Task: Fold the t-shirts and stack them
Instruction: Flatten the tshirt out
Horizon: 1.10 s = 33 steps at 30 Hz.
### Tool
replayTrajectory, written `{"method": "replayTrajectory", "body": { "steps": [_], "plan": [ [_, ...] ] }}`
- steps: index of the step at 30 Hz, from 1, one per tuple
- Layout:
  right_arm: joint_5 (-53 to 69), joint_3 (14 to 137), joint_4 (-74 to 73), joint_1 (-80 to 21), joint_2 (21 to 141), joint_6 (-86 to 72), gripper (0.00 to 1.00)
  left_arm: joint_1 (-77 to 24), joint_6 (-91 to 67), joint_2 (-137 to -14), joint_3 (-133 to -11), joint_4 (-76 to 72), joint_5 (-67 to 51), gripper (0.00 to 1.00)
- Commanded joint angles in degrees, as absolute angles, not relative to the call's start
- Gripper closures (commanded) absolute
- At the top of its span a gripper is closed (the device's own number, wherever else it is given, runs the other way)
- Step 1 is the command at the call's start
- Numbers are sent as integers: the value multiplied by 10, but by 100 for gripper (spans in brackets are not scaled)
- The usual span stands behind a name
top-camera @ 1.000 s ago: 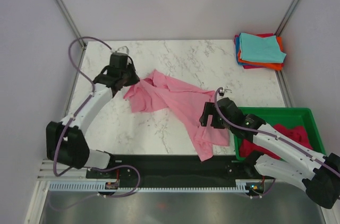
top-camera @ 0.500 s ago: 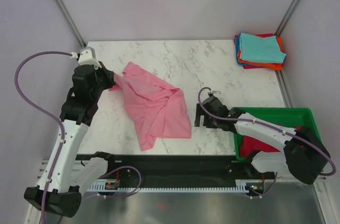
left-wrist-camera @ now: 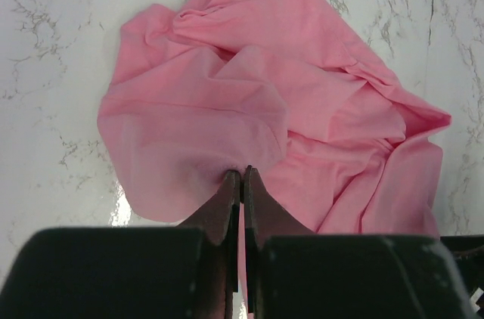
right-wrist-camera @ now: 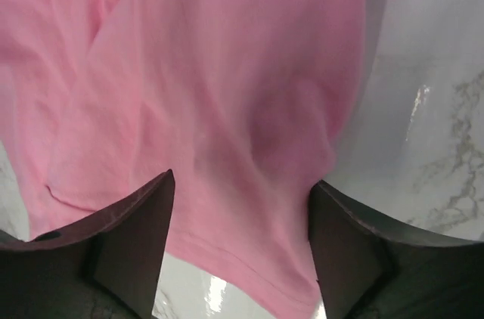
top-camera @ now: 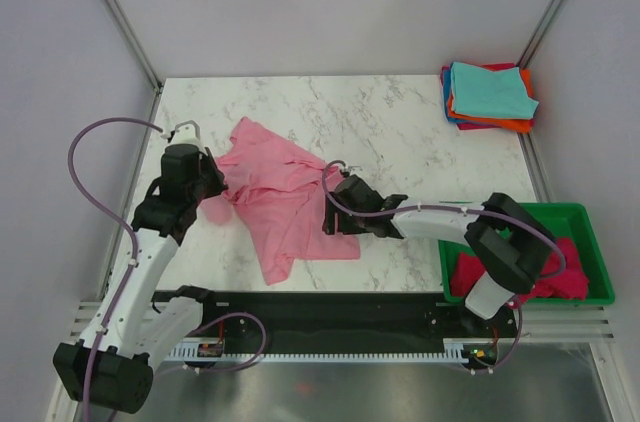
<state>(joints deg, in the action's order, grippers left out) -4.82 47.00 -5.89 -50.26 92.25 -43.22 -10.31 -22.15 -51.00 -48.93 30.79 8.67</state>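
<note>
The right jaws had swung in, wide astride the 3 o'clock hem of the pink t-shirt, crumpled mid-surface. The left jaws pinched its 9 o'clock edge, likely ready for spreading.

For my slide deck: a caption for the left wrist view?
Left claw pinching a fold of the crumpled light pink t-shirt on the marble table.
</note>
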Motion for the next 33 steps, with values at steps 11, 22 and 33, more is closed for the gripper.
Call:
{"method": "replayTrajectory", "body": {
  "steps": [11,22,33],
  "plan": [
    [-125,634,-170,-340,1013,-329,100,-101,-208,-454,-478,274,140,98],
    [-45,979,-228,-186,1152,-203,84,-101,-209,-428,-466,268,139,98],
    [-52,784,-255,-184,954,-240,11,-101,-212,-461,-463,259,56,98]
  ]
}}
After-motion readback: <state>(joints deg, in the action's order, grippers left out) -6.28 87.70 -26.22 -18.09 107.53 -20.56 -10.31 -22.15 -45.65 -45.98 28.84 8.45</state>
